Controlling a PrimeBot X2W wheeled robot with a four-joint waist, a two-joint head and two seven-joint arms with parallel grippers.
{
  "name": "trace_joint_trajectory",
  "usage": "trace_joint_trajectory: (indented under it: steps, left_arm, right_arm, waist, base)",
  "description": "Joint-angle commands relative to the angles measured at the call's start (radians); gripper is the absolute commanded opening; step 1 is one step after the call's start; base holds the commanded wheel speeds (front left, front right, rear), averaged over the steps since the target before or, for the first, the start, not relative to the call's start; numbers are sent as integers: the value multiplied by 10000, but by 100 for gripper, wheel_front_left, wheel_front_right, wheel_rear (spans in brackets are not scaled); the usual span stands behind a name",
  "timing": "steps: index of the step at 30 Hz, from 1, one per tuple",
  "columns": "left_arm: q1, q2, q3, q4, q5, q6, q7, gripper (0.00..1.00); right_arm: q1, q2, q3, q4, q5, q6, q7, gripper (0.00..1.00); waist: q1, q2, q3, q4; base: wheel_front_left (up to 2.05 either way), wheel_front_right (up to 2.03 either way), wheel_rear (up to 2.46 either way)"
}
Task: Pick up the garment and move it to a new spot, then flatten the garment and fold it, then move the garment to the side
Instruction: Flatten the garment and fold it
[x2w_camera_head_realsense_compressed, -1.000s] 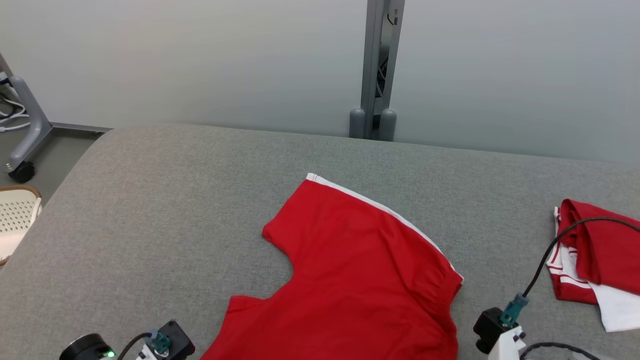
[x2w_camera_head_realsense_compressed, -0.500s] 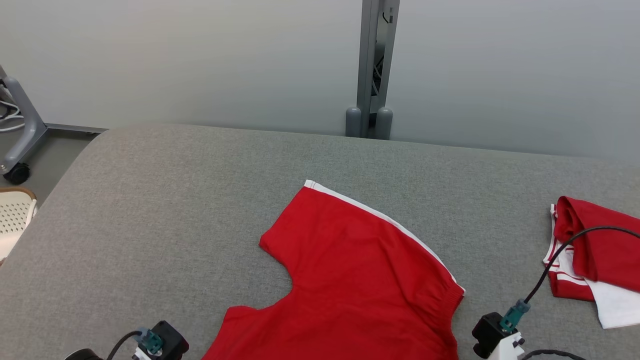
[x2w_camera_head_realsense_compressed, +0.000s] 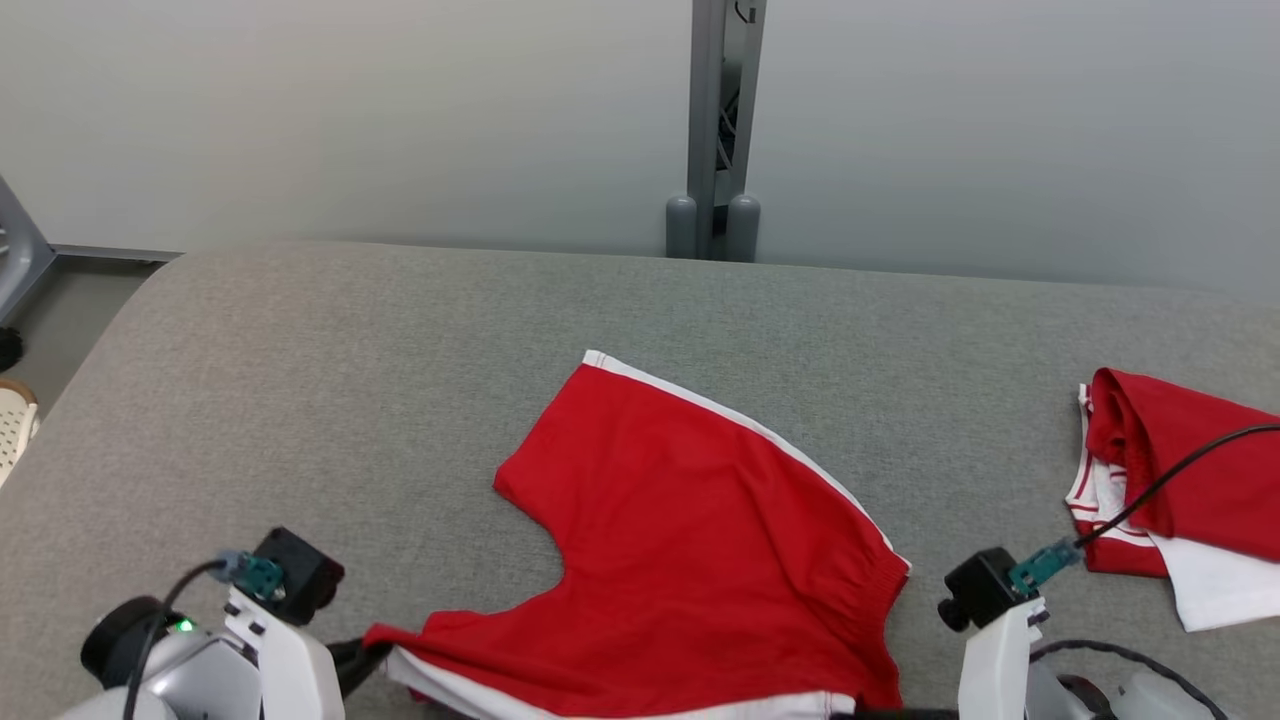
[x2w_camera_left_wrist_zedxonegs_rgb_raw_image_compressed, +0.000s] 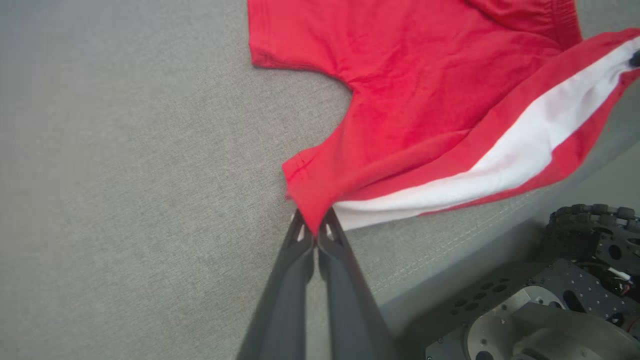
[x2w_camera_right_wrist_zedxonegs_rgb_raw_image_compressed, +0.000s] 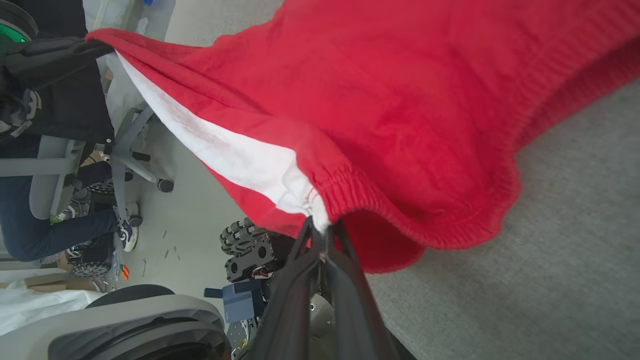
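While left fingers (x2w_camera_left_wrist_zedxonegs_rgb_raw_image_compressed: 290, 280) and right fingers (x2w_camera_right_wrist_zedxonegs_rgb_raw_image_compressed: 295, 285) pinch it, the garment (x2w_camera_head_realsense_compressed: 700, 520) lies spread.

Light: bright, even, diffuse in all views. Shadows soft; a faint one is noted on the worktop (x2w_camera_right_wrist_zedxonegs_rgb_raw_image_compressed: 550, 250) beneath the lifted garment (x2w_camera_right_wrist_zedxonegs_rgb_raw_image_compressed: 400, 100). Head view is rendered sharp edge to edge. Wrist views: wide-angle bending is observed twd edges; fingers (x2w_camera_left_wrist_zedxonegs_rgb_raw_image_compressed: 292, 300) of the left gripper (x2w_camera_left_wrist_zedxonegs_rgb_raw_image_compressed: 314, 227) close to lens are softened. Bkgd floor (x2w_camera_right_wrist_zedxonegs_rgb_raw_image_compressed: 200, 210) in right wrist view is slightly blurred.
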Motion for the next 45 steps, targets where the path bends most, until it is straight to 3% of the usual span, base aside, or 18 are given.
trace_joint_trajectory:
  steps: [1, 9, 18, 29, 45]
  left_arm:
    - [-184, 54, 127, 14, -77, 40, -45, 0]
    - [-983, 119, 738, 219, 7, 257, -142, 0]
    - [-2054, -408, 1357, 1235, -87, 351, -300, 0]
    - [-3205, -961, 1476, 2732, 218, -22, -216, 0]
    - [-4964, -1938, 1315, 5390, 826, -547, -87, 0]
  right_arm:
    - [67, 88, -199, -76, -147, -2, -239, 0]
    - [-2, 840, -1187, -72, -883, -2, -1179, 0]
    - [-268, 1662, -2072, 336, -1913, -2, -1788, 0]
    - [-518, 2550, -2734, 608, -2425, -2, -2117, 0]
    - [-1096, 3777, -2897, 1309, -2892, -2, -2657, 0]
  waist:
    - [0, 0, 60, -105]
    - [0, 0, 484, -667]
    - [0, 0, 1235, -1496]
    - [0, 0, 1921, -2433]
    - [0, 0, 2960, -3455]
  base:
    - [0, 0, 0]
    - [0, 0, 0]
    - [0, 0, 0]
    - [0, 0, 0]
    - [0, 0, 0]
